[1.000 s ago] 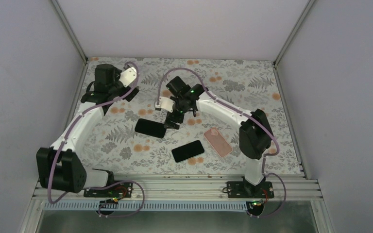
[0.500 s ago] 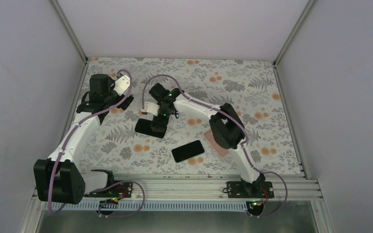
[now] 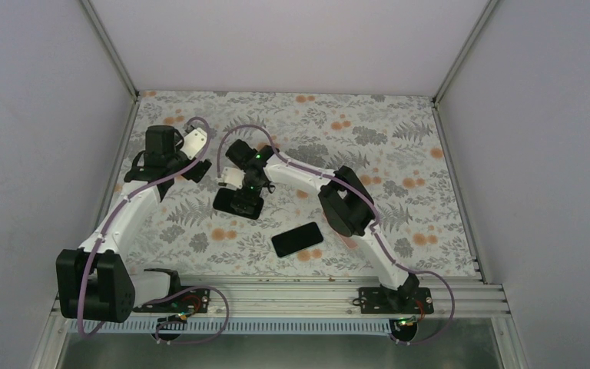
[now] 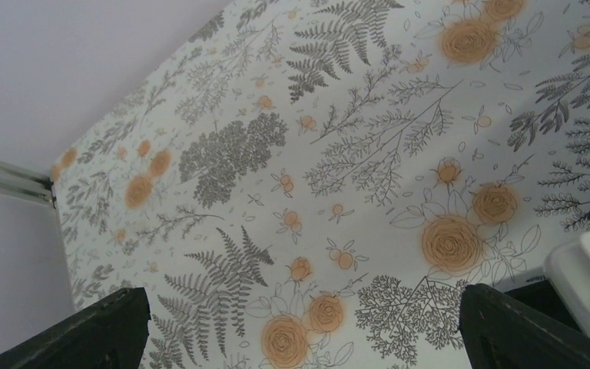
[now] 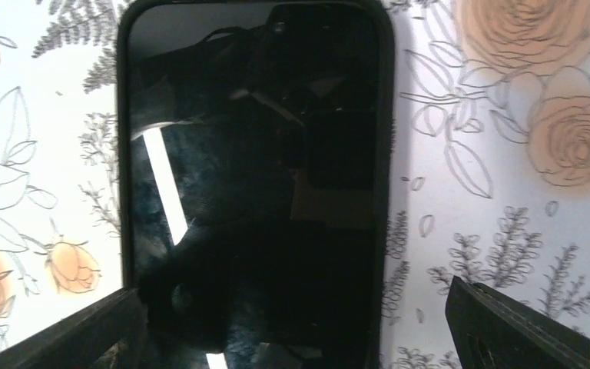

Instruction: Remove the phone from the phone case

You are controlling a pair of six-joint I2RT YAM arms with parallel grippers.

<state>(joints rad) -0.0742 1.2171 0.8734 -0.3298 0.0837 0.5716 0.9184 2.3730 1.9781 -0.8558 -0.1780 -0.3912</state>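
A black phone in a black case (image 3: pixel 230 202) lies screen up on the floral mat, left of centre. In the right wrist view the cased phone (image 5: pixel 253 154) fills the middle, its raised rim visible along the top and both long sides. My right gripper (image 3: pixel 246 197) hovers right above it, open, with its fingers (image 5: pixel 522 323) outside the phone's long edges and nothing held; the right gripper (image 5: pixel 292 334) sits over the phone's near end. My left gripper (image 3: pixel 167 174) is open and empty over bare mat to the left; the left gripper (image 4: pixel 299 342) shows only floral cloth between its fingers.
A second black phone (image 3: pixel 297 238) lies screen up nearer the front, at the centre. The right arm's elbow (image 3: pixel 343 204) reaches low across the mat's middle. The white part of the right wrist (image 4: pixel 588 277) shows at the left wrist view's right edge. Enclosure walls stand on three sides.
My right gripper moved left and down from beside the cased phone to over it. The right elbow swung left and now covers the pink case. My left gripper shifted slightly forward.
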